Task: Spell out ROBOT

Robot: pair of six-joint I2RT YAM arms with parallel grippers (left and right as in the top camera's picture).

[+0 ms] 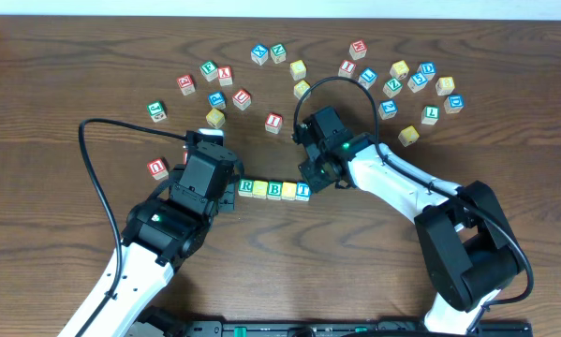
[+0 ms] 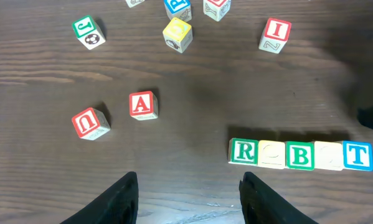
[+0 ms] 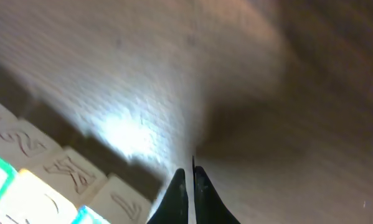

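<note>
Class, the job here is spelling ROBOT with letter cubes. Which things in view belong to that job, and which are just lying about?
Belong to the job: green R cube, first yellow cube, green B cube, second yellow cube, blue T cube, in one row.
Lying about: red A cube, red U cube, red I cube, green J cube.

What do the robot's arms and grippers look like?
The left arm and the right arm have white links with black joints. A black cable loops from each. A green light glows on the right wrist. The left gripper and right gripper have black fingers.
</note>
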